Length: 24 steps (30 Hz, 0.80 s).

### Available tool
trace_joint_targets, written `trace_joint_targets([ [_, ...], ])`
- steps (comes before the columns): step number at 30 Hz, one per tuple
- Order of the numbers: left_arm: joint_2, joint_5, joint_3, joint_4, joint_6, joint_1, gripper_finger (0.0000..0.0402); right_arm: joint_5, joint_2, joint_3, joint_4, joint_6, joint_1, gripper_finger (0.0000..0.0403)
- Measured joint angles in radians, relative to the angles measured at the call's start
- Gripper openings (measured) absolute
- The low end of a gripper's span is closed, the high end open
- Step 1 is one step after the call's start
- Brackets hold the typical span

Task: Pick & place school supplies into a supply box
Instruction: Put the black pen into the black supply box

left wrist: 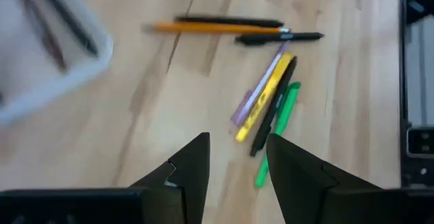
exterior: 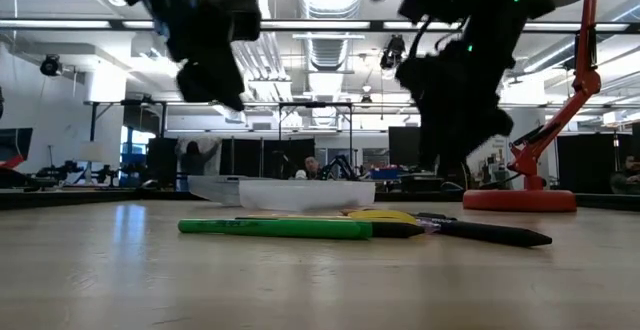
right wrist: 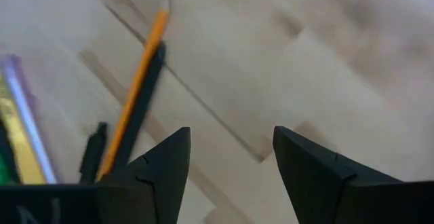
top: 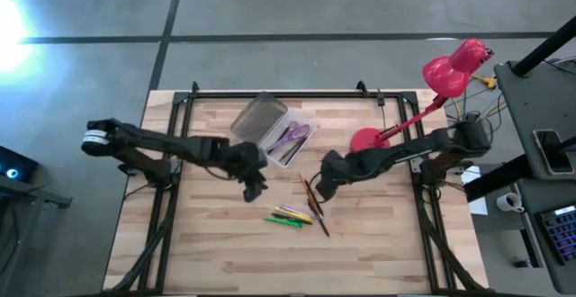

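Nearest to the low camera lies the green marker [exterior: 275,228], and behind it the yellow one [exterior: 380,216] and a black pen [exterior: 490,233], all flat on the wooden table [top: 207,252]. We see the rest of the group from above: a purple pen [left wrist: 258,91], then an orange pencil [left wrist: 217,28] with a dark pencil [left wrist: 227,22] along it. Farther back stands the clear box [top: 290,141], lid open, with the purple scissors [top: 294,136] already inside. Our left gripper [top: 253,189] hangs above the table near the pens, its fingers a little apart and holding nothing; our right gripper [top: 317,192] is over the pencils, fingers wide and empty. We think the next pick works best if one gripper goes down across a single pencil at its middle, so the neighbours do not come along.
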Motion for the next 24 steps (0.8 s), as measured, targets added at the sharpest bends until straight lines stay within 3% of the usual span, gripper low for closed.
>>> trace_joint_targets([
  [7,-0.109,-0.098,-0.158,0.071,-0.148,-0.084,0.0130,-0.010,0.176,0.136,-0.033,0.088,0.049,0.0182],
  [16,-0.341,-0.101,-0.354,0.144,-0.213,-0.089,0.0130,-0.009,0.314,0.351,-0.238,0.264,0.051,0.0182],
  [21,-0.461,-0.106,-0.450,0.246,-0.206,-0.088,0.0130,-0.124,0.387,0.427,-0.234,0.309,0.046,0.0182],
  [24,-0.519,-0.106,-0.495,0.278,-0.206,-0.088,0.0130,-0.138,0.454,0.483,-0.252,0.340,0.048,0.0175],
])
